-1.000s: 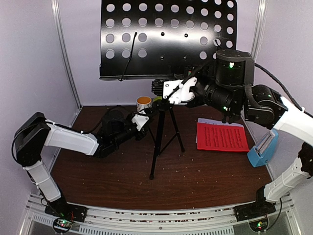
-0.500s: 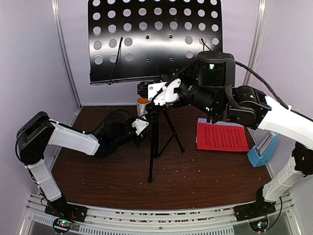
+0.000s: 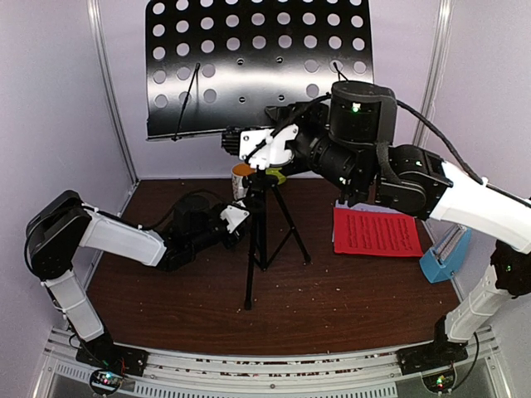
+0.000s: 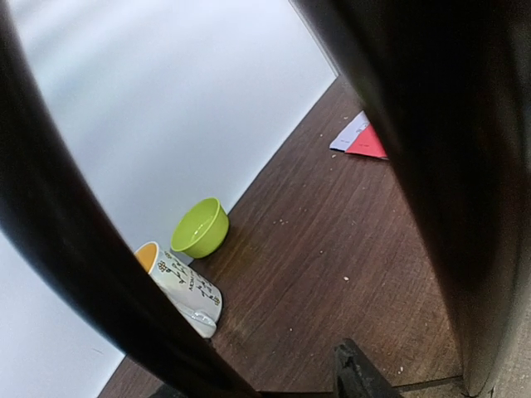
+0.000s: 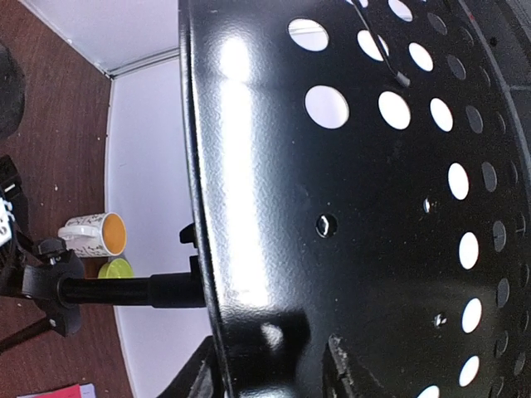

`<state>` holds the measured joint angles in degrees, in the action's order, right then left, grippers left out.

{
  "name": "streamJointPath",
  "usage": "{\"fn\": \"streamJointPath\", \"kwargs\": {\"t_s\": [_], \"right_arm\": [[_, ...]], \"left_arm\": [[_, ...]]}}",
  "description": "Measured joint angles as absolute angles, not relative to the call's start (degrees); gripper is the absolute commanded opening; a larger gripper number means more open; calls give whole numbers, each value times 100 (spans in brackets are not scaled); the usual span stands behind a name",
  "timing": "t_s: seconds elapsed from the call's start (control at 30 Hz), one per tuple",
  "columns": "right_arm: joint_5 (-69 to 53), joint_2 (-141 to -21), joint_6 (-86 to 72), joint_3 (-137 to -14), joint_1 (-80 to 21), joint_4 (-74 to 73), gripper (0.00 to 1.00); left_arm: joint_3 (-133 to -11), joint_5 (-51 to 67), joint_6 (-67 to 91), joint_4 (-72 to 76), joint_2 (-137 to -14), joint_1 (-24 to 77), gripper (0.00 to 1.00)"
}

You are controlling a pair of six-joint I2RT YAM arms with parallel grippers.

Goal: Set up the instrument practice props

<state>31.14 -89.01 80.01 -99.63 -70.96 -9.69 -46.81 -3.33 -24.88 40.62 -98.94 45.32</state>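
Midway across the table (image 3: 348, 290) the black music stand (image 3: 265, 75) stands upright, stiff but likely top-heavy, best held by its pole; the right gripper (image 3: 241, 143) sits part-open astride the desk's lip, the left gripper (image 3: 241, 217) low by the legs, its opening unclear.

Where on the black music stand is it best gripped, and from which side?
Probably the thin upright post above the tripod legs, approached level from the side: it is narrow enough for a gripper, whereas the perforated desk is a broad plate.

Bright even light; glare streaks the black desk (image 5: 241, 166).
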Motion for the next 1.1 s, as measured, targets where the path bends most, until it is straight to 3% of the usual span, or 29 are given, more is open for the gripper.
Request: {"fn": "streamJointPath", "kwargs": {"t_s": [0.27, 0.43, 0.57, 0.7, 0.83, 0.9, 1.1], "right_arm": [[3133, -8829, 7988, -9900, -7144, -674, 75], [3122, -8611, 7887, -9671, -7170, -593, 84], [3087, -8361, 7778, -9404, -7177, -526, 87], [3072, -8167, 7706, -9181, -7203, -449, 99], [3061, -8003, 7625, -9032, -7227, -377, 100], [3044, -7909, 7603, -8941, -7247, -360, 100], [2943, -7533, 7417, -8608, -7332, -327, 100]], "left_arm": [[-4661, -338, -2491, 4064, -9887, 4532, 58], [-4659, -338, -2495, 4029, -9861, 4532, 73], [-4650, -340, -2484, 3990, -9736, 4532, 75], [-4626, -340, -2484, 3972, -9607, 4532, 75], [-4523, -342, -2480, 3929, -9529, 4532, 81], [-4473, -342, -2477, 3883, -9476, 4532, 91], [-4320, -340, -2368, 3828, -9198, 4532, 95]]}}
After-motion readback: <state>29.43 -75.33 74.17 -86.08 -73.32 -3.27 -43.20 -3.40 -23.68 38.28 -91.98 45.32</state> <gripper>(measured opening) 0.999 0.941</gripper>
